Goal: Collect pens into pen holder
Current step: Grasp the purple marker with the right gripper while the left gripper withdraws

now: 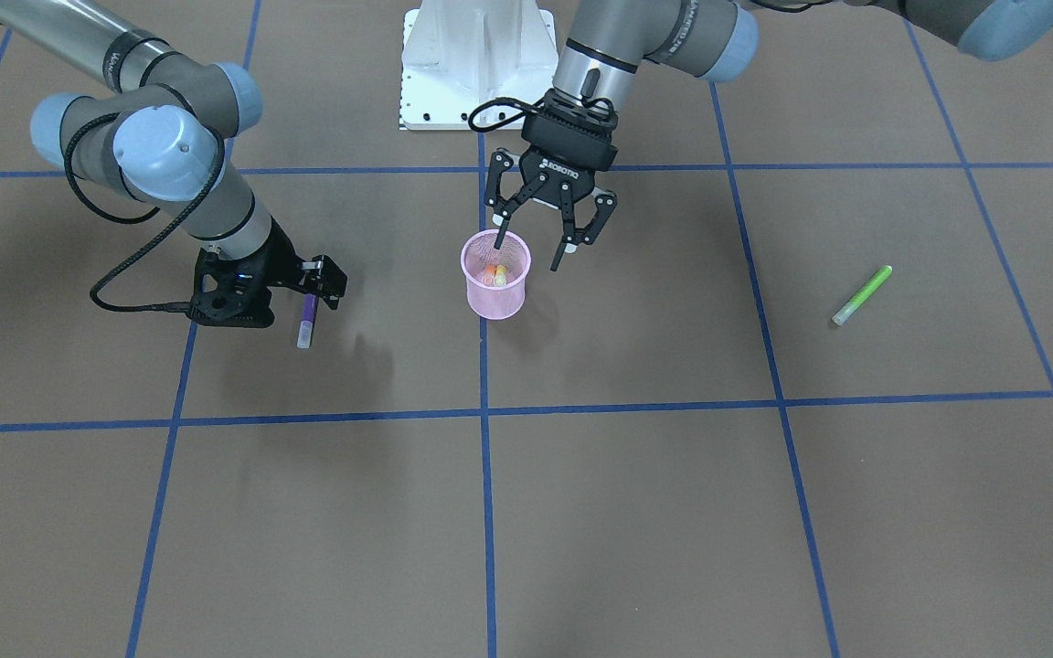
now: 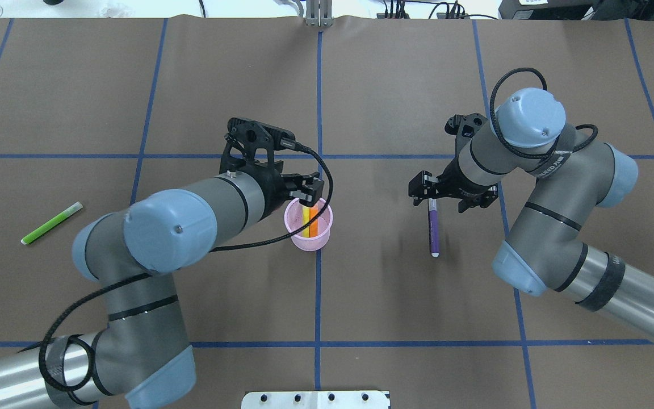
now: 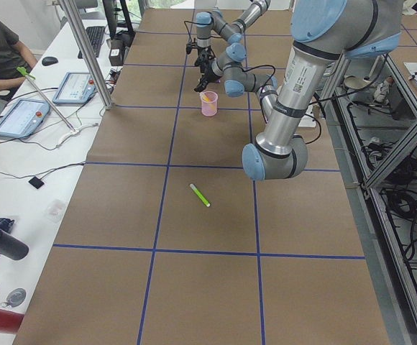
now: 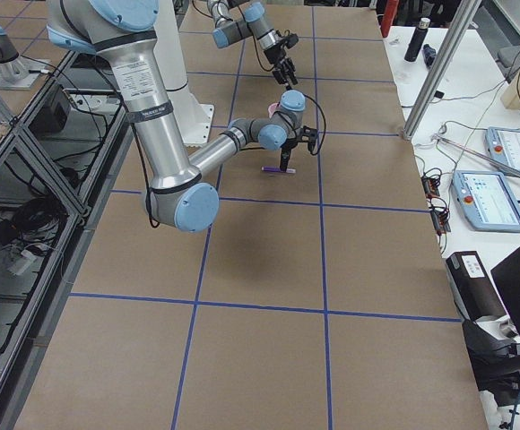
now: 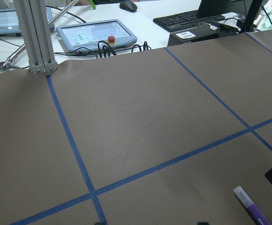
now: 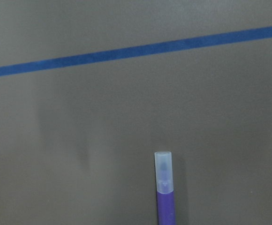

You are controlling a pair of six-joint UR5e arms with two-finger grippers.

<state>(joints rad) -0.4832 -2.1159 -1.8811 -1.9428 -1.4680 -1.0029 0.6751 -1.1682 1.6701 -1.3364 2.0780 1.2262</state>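
Now my right fingers (image 1: 312, 291) are open just above the slim purple pen with the pale translucent cap (image 1: 306, 323), which lies on the bench (image 1: 636, 512), toward the bench's right end as I face it. My left fingers (image 1: 531, 251) are released, spread wide right over the small round pink wire-mesh pen holder (image 1: 496, 285) that stands near the bench's middle, closer to my own edge than to the operators'. I judge the step in hand to be picking up the purple pen; the next move calls for my left arm to clear away from the rim so the right can bring the pen over it and let go. I count four pens: an orange (image 2: 314, 218) and a yellow one (image 2: 306, 218) already inside the holder, the purple one on the bench under my right fingers, and a slim green pen (image 1: 862, 295) lying flat, well apart, toward the bench's left end.
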